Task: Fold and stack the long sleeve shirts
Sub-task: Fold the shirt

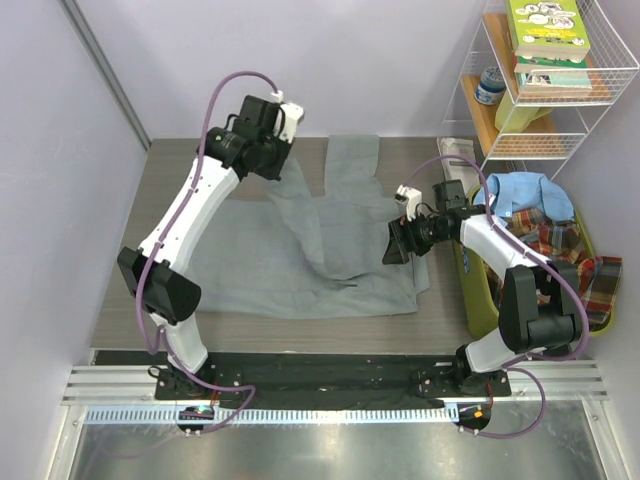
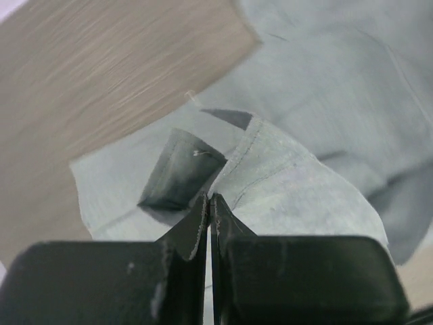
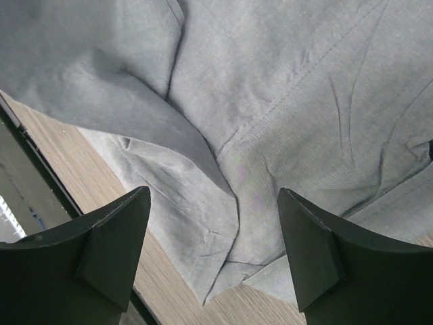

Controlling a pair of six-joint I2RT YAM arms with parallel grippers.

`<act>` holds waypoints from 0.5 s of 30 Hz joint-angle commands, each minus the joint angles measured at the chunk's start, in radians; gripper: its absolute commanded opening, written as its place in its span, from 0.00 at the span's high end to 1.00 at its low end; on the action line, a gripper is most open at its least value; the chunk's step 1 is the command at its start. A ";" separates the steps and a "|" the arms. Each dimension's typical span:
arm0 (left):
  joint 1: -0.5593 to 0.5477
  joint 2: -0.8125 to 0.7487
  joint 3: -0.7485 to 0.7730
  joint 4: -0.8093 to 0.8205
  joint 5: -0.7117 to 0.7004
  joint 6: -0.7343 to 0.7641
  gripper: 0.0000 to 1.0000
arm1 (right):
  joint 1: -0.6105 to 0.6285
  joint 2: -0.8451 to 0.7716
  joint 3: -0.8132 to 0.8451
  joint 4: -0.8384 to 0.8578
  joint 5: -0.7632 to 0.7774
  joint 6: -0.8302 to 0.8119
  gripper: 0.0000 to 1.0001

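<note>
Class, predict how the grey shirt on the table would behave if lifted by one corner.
Probably floppy: the grey shirt lies in soft folds and creases, holding no shape. Likely light, since the cloth looks thin. Pushed, it would probably bunch up on the table rather than slide whole.

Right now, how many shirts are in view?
3: a grey shirt spread on the table, and a light blue shirt and a plaid shirt piled in the green bin at the right. More may be hidden beneath.

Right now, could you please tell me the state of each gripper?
The left gripper is closed on the grey shirt.
The right gripper is open, holding nothing.
</note>
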 commanded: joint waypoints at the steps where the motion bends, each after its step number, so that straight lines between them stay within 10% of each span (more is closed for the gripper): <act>1: 0.048 0.020 0.064 0.116 -0.316 -0.347 1.00 | 0.006 0.019 -0.007 0.041 0.024 -0.005 0.20; 8: 0.050 0.092 0.125 0.072 -0.571 -0.527 1.00 | 0.037 0.034 -0.021 0.061 0.044 0.004 0.24; 15: 0.053 0.083 -0.019 0.155 -0.519 -0.518 1.00 | 0.071 0.072 -0.027 0.073 0.097 0.013 0.30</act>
